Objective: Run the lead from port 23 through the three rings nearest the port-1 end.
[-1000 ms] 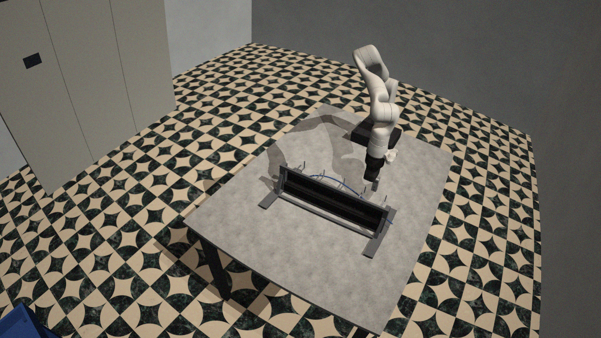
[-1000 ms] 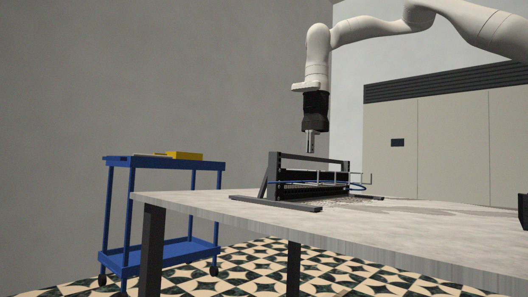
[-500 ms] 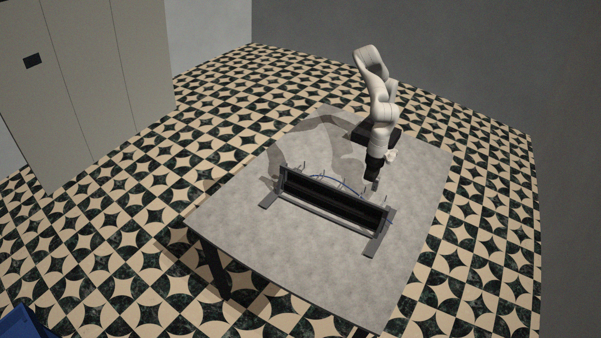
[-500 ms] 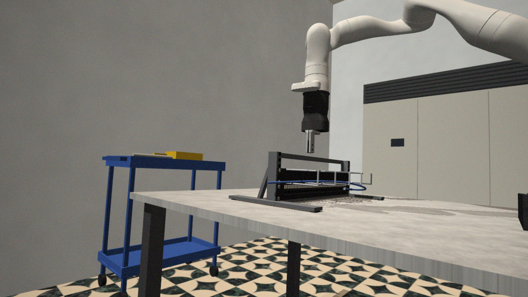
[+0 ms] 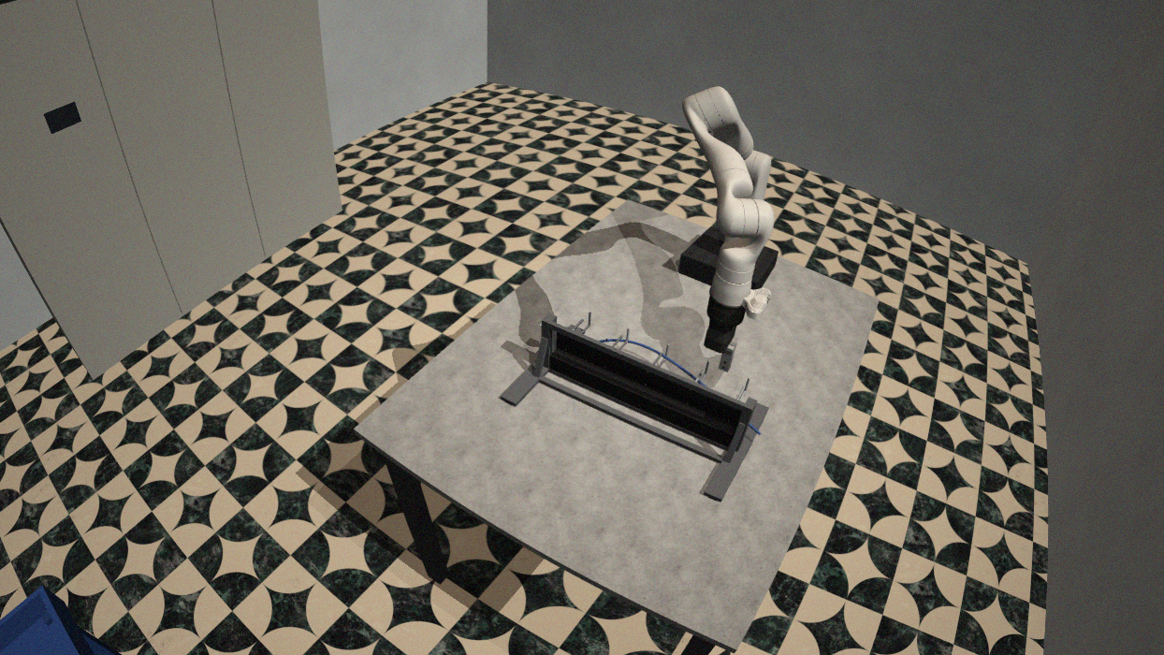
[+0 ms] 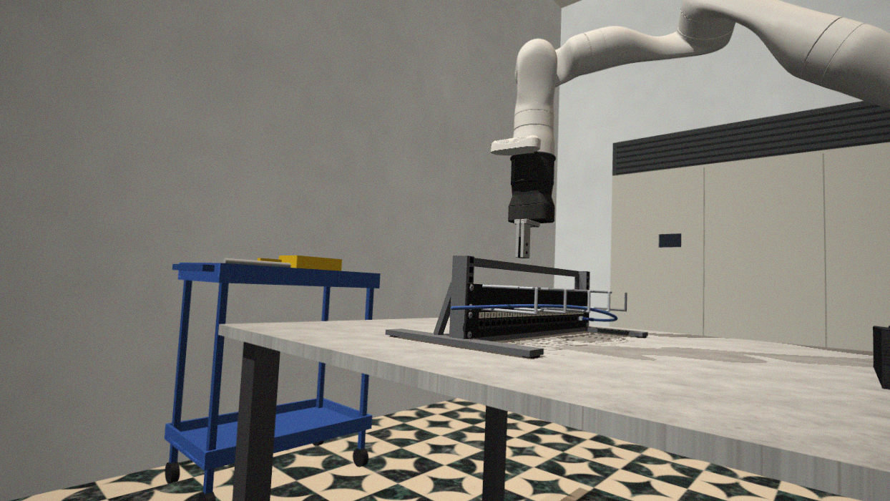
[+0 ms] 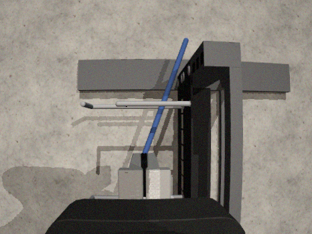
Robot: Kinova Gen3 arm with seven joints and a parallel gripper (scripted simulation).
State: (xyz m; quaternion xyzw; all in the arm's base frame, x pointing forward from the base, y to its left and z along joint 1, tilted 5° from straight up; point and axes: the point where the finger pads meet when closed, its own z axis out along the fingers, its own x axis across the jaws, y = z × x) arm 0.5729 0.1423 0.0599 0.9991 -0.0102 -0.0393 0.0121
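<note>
Pincer [image 6: 524,255] hangs above the rack [image 6: 461,293], fingers pressed together on empty air; I see the blue lead [image 7: 169,90] running far below them.

A grey mottled table [image 5: 586,504] on dark legs was seen on a chequered floor [image 5: 243,407]. The rack [image 5: 520,386] was borne on it by two flat grey feet, and the arm's black base [image 5: 698,262] was set near the far edge.

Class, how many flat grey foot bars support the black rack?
2. One flat grey foot bar at the left end of the black rack in the top view, the other at its right.
</note>
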